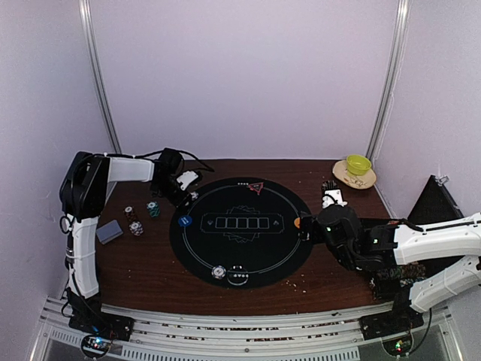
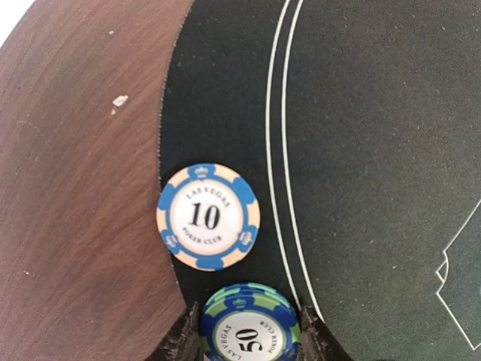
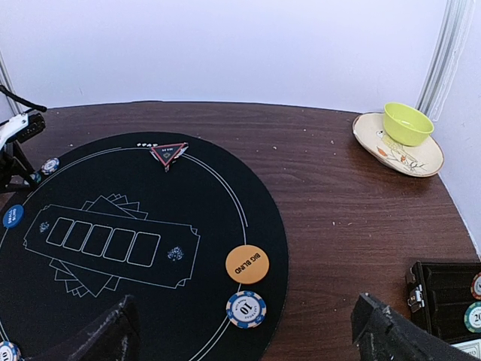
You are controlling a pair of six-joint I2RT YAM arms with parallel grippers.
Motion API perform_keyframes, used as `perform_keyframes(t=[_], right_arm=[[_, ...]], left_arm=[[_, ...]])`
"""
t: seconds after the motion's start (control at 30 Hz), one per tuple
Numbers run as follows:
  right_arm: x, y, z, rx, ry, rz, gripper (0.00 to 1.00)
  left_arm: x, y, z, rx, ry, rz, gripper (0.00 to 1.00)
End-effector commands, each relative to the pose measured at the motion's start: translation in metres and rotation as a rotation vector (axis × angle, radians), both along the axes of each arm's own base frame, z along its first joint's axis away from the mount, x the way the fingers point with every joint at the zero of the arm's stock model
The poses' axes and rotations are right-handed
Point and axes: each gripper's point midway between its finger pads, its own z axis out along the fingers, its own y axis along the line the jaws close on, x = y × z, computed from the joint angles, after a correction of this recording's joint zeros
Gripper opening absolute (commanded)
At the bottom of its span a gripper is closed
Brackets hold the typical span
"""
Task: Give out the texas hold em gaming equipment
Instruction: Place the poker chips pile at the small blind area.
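The green-and-blue 50 chip [image 2: 246,331] is right at the far-left rim of the round black mat [image 2: 361,150]. The left hand [image 2: 248,344] has it pinched, with a finger [image 2: 180,342] on each side. From the layered edges it looks like there's more than one chip in that pinch, but I can't count them. Near it, not touching, a blue 10 chip [image 2: 208,216] lies flat on the mat right at the edge, with bare wooden tabletop [image 2: 75,188] beyond.

Rest of the set:
- The blue button disc [image 1: 185,221] is on the left side of the mat.
- The red triangle marker [image 1: 256,186] is at the far edge.
- The orange Big Blind disc [image 3: 246,264] is on the right side, with a second 10 chip [image 3: 246,309] just beside it on the side toward the arms.
- Another chip [image 1: 219,272] sits at the near edge.
- Off the mat to the left there are three little chip stacks [image 1: 136,228] on the wood, and a grey card deck [image 1: 110,232] near them.

The right hand [image 3: 244,327] hangs by the right edge of the mat with its fingers spread wide. In the back right corner a yellow-green bowl [image 3: 406,122] sits on a plate [image 3: 421,159]. A black case [image 3: 440,282] with more chips in it lies on the tabletop at the right.
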Motion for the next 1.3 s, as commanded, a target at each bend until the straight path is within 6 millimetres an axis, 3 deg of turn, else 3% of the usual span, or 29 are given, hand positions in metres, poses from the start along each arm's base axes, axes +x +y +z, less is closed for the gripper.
perform_keyframes(t=[0.0,0.33,0.73,0.87,1.03,1.17,1.27], right_arm=[[0.002,0.000,0.011,-0.006,-0.024,-0.019,1.00],[0.002,0.000,0.011,-0.006,-0.025,-0.018,1.00],[0.002,0.001,0.012,-0.006,-0.026,-0.016,1.00],[0.002,0.001,0.011,-0.009,-0.025,-0.016,1.00],[0.002,0.002,0.011,-0.013,-0.024,-0.016,1.00],[0.001,0.002,0.010,-0.016,-0.024,-0.016,1.00],[0.001,0.002,0.012,-0.012,-0.027,-0.016,1.00]], left_arm=[[0.015,-0.003,0.007,-0.002,-0.050,0.015,0.34],[0.016,-0.002,0.004,0.007,-0.050,0.013,0.41],[0.015,0.003,0.007,0.031,-0.062,0.023,0.72],[0.012,0.001,0.032,0.002,-0.099,0.014,0.78],[0.008,0.002,0.080,-0.029,-0.167,0.015,0.83],[-0.001,0.011,0.119,-0.024,-0.237,0.027,0.92],[-0.012,0.025,0.134,0.005,-0.272,0.054,0.98]])
